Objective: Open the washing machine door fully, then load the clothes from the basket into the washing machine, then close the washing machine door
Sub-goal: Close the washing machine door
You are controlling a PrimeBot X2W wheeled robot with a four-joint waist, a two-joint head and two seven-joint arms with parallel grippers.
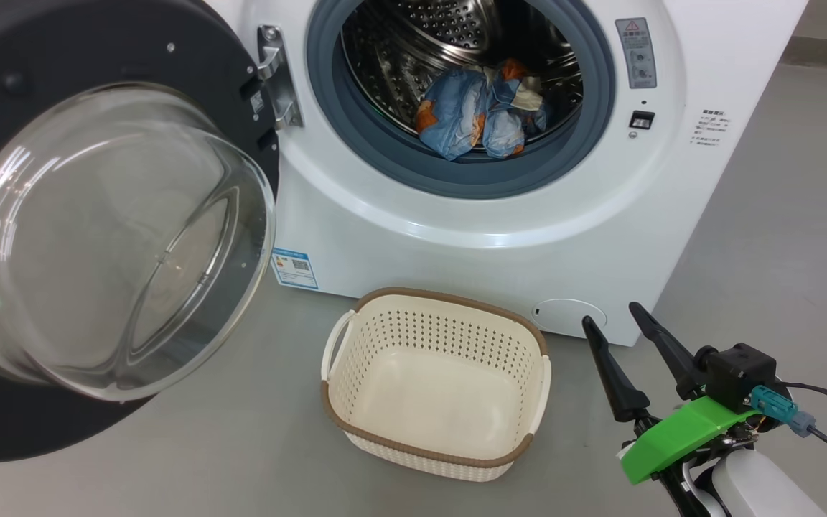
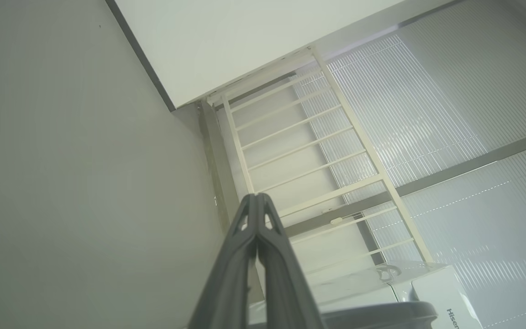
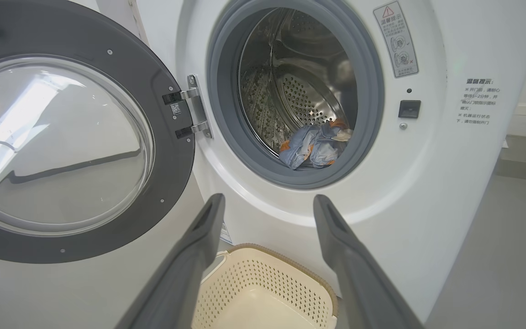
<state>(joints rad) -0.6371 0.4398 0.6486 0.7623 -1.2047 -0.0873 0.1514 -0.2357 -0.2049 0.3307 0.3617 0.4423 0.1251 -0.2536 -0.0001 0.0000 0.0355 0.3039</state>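
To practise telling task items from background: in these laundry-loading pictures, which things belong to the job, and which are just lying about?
Belong to the job:
washing machine
washing machine door, swung open
clothes, in the drum
basket, empty on the floor
right hand, open

Just about:
white railed frame
warning sticker
blue label

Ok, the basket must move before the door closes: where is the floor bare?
Bare grey floor: right of the white washing machine, and between the cream perforated plastic basket and the robot. Crowded: the black-rimmed glass door overhangs the left; the open right gripper hovers right of the basket.
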